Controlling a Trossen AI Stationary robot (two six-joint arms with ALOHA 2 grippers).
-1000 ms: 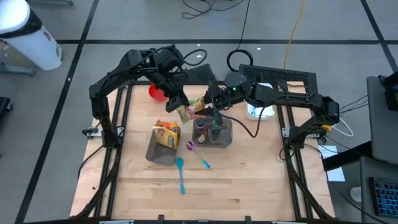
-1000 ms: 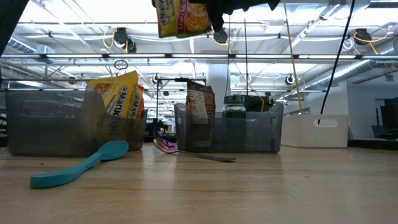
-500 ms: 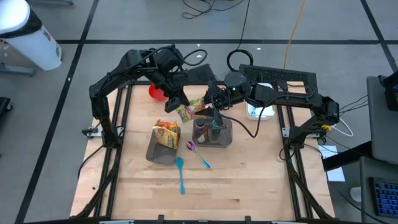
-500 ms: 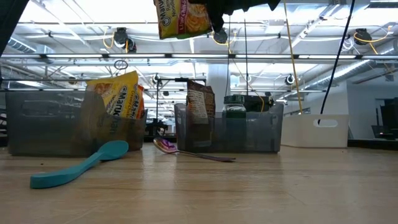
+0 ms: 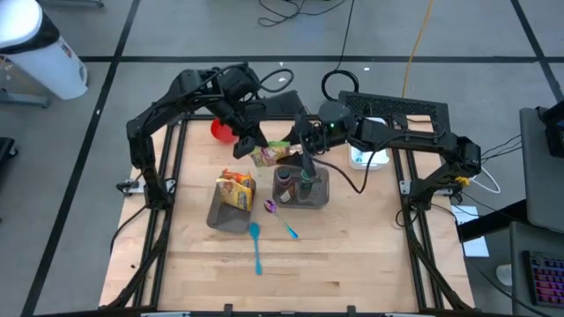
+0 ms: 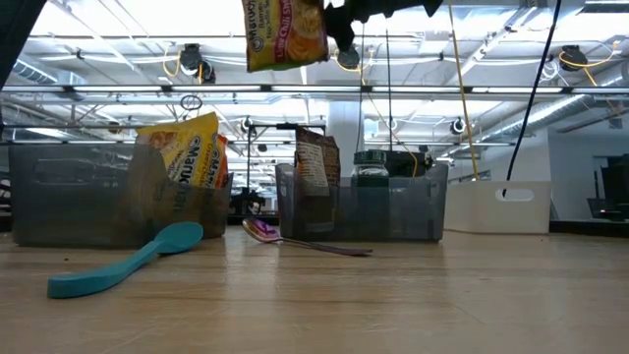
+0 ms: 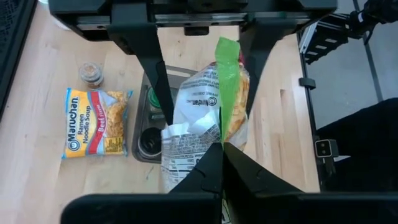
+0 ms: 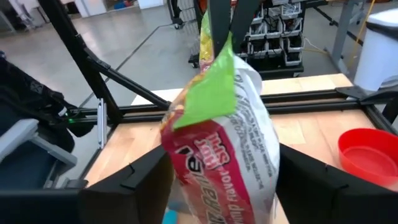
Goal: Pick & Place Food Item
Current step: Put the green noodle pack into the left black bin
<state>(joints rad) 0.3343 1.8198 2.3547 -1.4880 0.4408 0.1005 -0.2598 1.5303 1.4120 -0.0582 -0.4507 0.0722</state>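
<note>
A food packet [image 5: 269, 156] with a green top edge, a white back and a red-lettered front hangs high over the table between my two grippers. In the low view it shows yellow at the picture's top [image 6: 285, 34]. My left gripper [image 5: 250, 141] is shut on its green edge [image 7: 225, 93]. My right gripper [image 5: 298, 151] faces it from the table's right, its fingers around the packet's body [image 8: 224, 130]. My left gripper pinches the packet's green sealed edge [image 7: 222, 134] between its two fingertips, coming from the table's left side. The packet is lifted clear of everything below. My right gripper has the packet's puffed body between its two fingers [image 8: 152, 180], one against each side [image 8: 267, 162]. It comes level from the table's right. The packet stands upright in it, green edge up.
Below stand two dark bins. The left bin [image 5: 220, 216] holds a yellow noodle packet [image 5: 236, 189]. The right bin [image 5: 319, 195] holds a brown bag and a green-lidded jar. A teal spoon [image 5: 256, 246], a purple spoon [image 5: 280, 220], a red bowl [image 5: 220, 130] and a white box [image 5: 366, 158] lie around.
The packet has turned a little between the grippers. In the low view its yellow face now stands more upright and squarer to the camera. Both grippers have stayed almost in place.
</note>
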